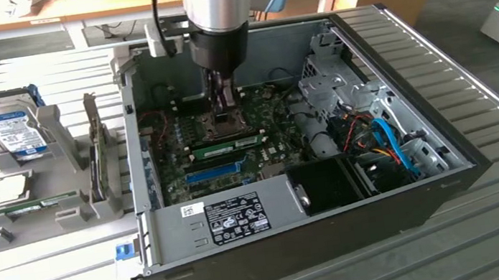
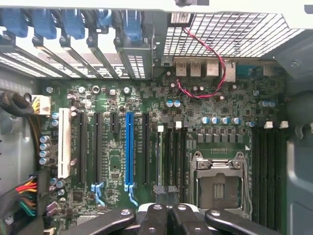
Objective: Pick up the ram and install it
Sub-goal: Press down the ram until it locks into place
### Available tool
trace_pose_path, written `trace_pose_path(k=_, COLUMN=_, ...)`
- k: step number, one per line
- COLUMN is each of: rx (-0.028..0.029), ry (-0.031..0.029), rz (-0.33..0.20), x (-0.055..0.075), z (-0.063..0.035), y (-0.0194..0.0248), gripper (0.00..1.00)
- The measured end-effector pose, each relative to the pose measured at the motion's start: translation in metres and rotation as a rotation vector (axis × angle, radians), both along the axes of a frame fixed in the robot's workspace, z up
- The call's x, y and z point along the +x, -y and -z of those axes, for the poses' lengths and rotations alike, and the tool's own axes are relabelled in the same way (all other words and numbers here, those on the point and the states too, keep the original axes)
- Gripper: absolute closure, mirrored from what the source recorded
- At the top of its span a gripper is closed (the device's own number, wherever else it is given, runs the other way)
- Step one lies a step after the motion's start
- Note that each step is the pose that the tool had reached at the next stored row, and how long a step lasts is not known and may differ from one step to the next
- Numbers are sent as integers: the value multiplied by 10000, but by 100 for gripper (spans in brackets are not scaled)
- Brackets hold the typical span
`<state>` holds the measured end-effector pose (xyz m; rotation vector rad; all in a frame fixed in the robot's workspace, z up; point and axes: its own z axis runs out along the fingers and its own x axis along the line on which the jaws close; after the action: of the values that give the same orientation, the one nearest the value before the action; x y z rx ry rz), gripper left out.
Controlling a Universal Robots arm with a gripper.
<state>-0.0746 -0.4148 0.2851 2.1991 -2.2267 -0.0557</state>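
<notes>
The ram (image 1: 230, 143), a thin green stick with a pale label, stands on edge in a memory slot on the motherboard inside the open computer case (image 1: 340, 238). In the wrist view the ram (image 2: 160, 156) is a narrow line seen edge-on, between the blue slot (image 2: 129, 147) and the processor socket (image 2: 218, 182). My gripper (image 1: 227, 116) reaches down into the case just above the board. In the wrist view my gripper (image 2: 166, 192) is shut, its black fingers pressed together right beside one end of the ram. I cannot tell whether they touch it.
At the exterior view's left, a grey fixture (image 1: 10, 233) holds a silver hard drive (image 1: 14, 127) with a blue label and a thin green board (image 1: 41, 205). Red wires (image 2: 205, 83), cable bundles (image 1: 380, 141) and a drive cage (image 1: 324, 79) crowd the case interior.
</notes>
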Motion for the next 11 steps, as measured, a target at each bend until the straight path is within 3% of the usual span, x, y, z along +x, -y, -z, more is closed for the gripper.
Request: trace_pose_path(k=11, rx=0, ry=0, rz=-1, x=0, z=-213, y=0, gripper=90)
